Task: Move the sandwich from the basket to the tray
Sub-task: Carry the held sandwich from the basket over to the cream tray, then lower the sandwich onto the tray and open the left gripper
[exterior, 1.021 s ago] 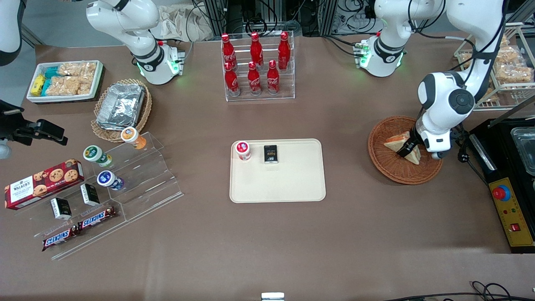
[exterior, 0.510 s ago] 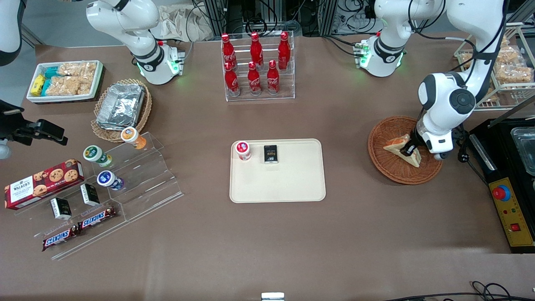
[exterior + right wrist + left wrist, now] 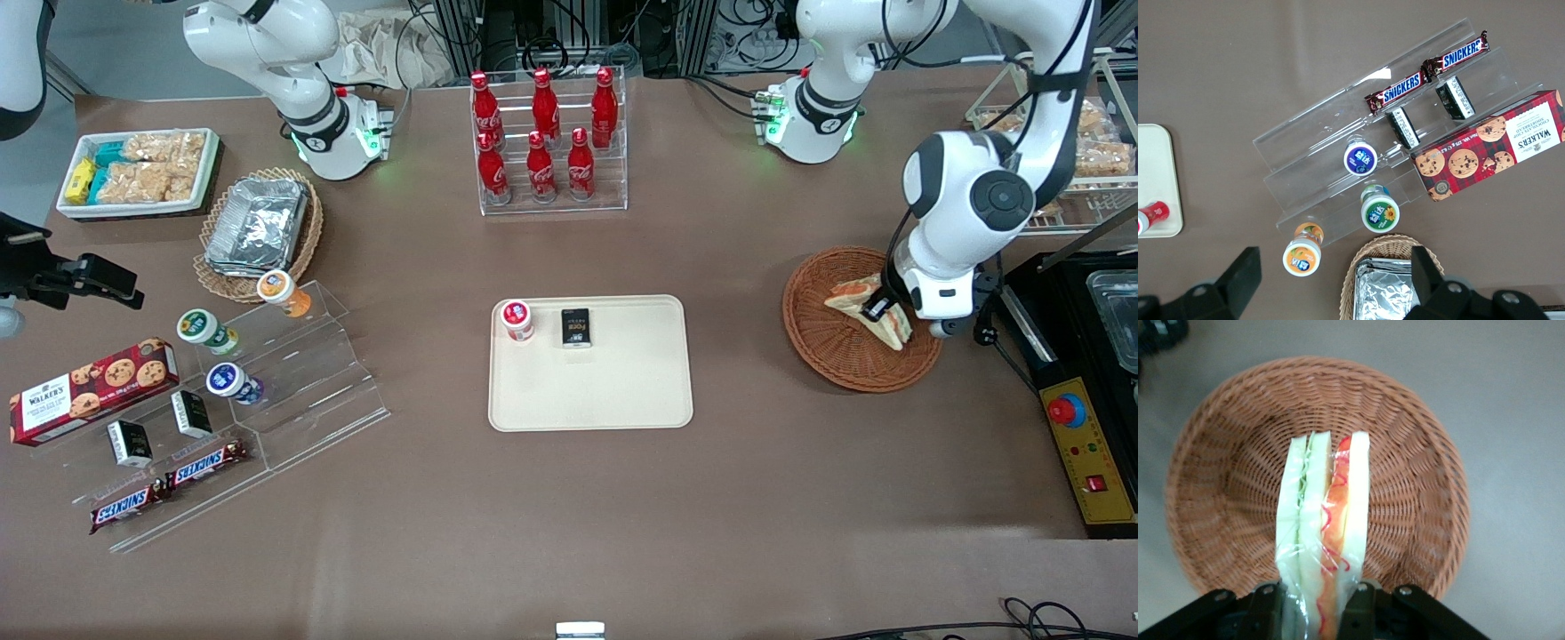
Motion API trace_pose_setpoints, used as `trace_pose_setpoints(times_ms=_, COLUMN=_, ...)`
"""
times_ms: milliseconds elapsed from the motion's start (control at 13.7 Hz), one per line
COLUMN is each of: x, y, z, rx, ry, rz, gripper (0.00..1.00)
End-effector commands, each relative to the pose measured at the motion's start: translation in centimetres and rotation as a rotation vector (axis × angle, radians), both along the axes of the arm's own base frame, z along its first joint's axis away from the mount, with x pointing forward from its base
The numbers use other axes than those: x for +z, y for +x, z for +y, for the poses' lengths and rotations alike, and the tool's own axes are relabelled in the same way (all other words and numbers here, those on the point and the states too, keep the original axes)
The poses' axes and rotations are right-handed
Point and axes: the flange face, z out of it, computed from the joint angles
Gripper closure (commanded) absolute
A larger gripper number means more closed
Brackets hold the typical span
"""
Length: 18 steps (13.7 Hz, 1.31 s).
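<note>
While the end effector [image 3: 876, 311] grips the sandwich [image 3: 1323, 530] edge-up over the basket [image 3: 822, 342], the tray [image 3: 622, 391] lies well apart toward the parked arm's end of the surface.

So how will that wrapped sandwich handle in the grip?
Probably soft: the gripper pinches the sandwich by its bread faces above the basket, so it may squash. The clear film wrap looks glossy, possibly slippery. Likely light.
</note>
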Motion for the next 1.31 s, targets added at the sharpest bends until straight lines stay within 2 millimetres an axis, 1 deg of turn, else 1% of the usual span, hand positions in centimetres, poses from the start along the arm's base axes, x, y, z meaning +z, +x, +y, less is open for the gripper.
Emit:
trace_pose_setpoints(times_ms=0, x=8.2, y=3.0, z=-4.2, rx=-0.109, ry=0.055, rz=0.06, gripper=1.0)
trace_pose_setpoints(times_ms=146, x=14.1, y=4.2, z=-8.3, rx=-0.205, ry=0.063, rz=0.098, gripper=1.0)
trace_pose_setpoints(times_ms=292, x=18.7, y=4.5, z=-11.6, rx=-0.277, ry=0.047, rz=0.099, gripper=1.0)
trace_pose_setpoints(times_ms=365, x=20.5, y=4.2, z=-13.5, rx=-0.313, ry=0.039, rz=0.083, gripper=1.0)
trace_pose_setpoints(times_ms=438, x=22.2, y=3.8, z=-15.3, rx=-0.361, ry=0.025, rz=0.057, gripper=1.0)
trace_pose_setpoints(times_ms=510, x=23.2, y=3.5, z=-17.3, rx=-0.389, ry=-0.026, rz=0.041, gripper=1.0)
trace_pose_setpoints(times_ms=583, x=23.1, y=3.5, z=-18.9, rx=-0.401, ry=-0.105, rz=0.036, gripper=1.0)
trace_pose_setpoints(times_ms=656, x=22.4, y=3.9, z=-20.8, rx=-0.42, ry=-0.156, rz=0.006, gripper=1.0)
trace_pose_setpoints(times_ms=729, x=21.0, y=3.6, z=-23.6, rx=-0.467, ry=-0.176, rz=-0.023, gripper=1.0)
trace_pose_setpoints(times_ms=875, x=16.5, y=3.2, z=-27.6, rx=-0.524, ry=-0.2, rz=-0.043, gripper=1.0)
trace_pose_setpoints(times_ms=1021, x=11.7, y=2.9, z=-30.0, rx=-0.576, ry=-0.179, rz=-0.041, gripper=1.0)
trace_pose_setpoints(times_ms=1094, x=9.4, y=2.9, z=-30.8, rx=-0.596, ry=-0.169, rz=-0.036, gripper=1.0)
trace_pose_setpoints(times_ms=1240, x=4.6, y=3.4, z=-31.2, rx=-0.629, ry=-0.15, rz=-0.014, gripper=1.0)
